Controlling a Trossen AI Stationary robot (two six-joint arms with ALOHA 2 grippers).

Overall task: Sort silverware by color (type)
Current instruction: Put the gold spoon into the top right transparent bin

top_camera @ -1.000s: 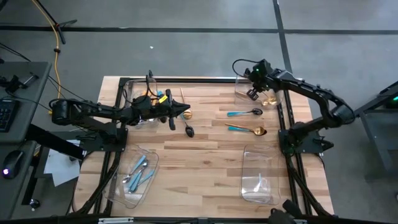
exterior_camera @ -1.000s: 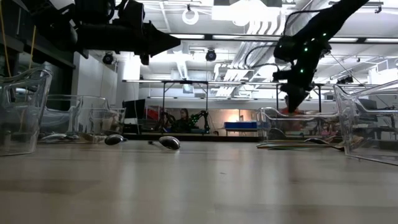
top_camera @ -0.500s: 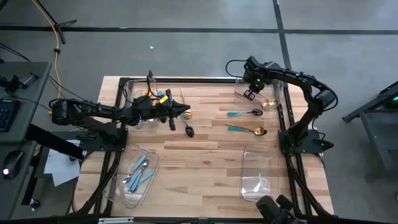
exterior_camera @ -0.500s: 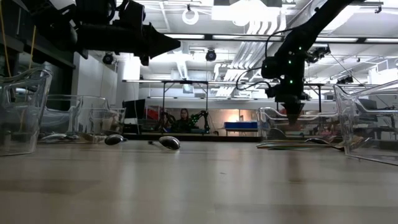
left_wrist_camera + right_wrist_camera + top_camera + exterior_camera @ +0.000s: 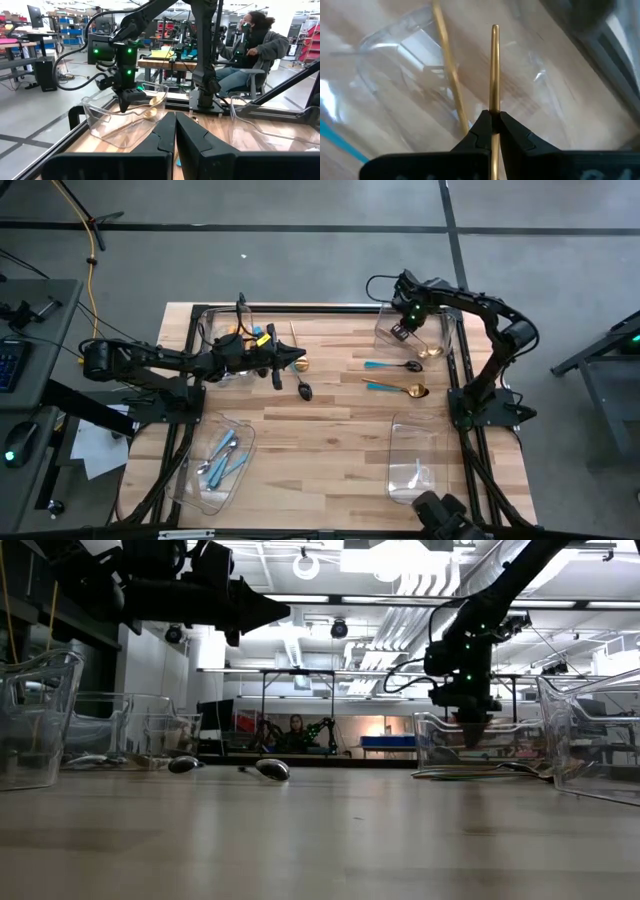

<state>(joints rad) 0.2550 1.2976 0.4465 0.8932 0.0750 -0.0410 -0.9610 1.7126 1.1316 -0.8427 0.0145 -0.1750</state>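
High view. The right claw (image 5: 401, 333) is hanging over the far-right clear bin (image 5: 437, 320), pinching a gold piece too thin to make out from this height. Near that bin, on the bare counter (image 5: 330, 430), two teal-handled pieces are lying: one with a black bowl (image 5: 394, 362) closer to the bin, one with a gold spoon over it farther from it. A black spoon (image 5: 303, 388) is lying well away from the bin, near the left claw (image 5: 298, 358), which is pressed together on nothing and waiting over the counter. Blue-handled pieces (image 5: 222, 456) are resting in a bin (image 5: 240, 430) at the near-left corner, well apart from the landmark bin.

Low view. The right claw (image 5: 470, 728) is dipping just below that far-right bin's rim (image 5: 430, 720).

Left wrist view. The right claw (image 5: 124, 102) is dipping inside the bin (image 5: 107, 107), where a gold spoon (image 5: 151, 112) is already lying.

Right wrist view. The right claw (image 5: 493, 120) is clamped on a gold handle (image 5: 494, 70), the stem running straight out from between its tips over the bin's floor; a second gold stem (image 5: 447, 65) is lying beside it.

Handling, as judged: light, stiff, polished metal, likely slippery; a slim stem liable to pivot. Best taken across the handle near mid-length.
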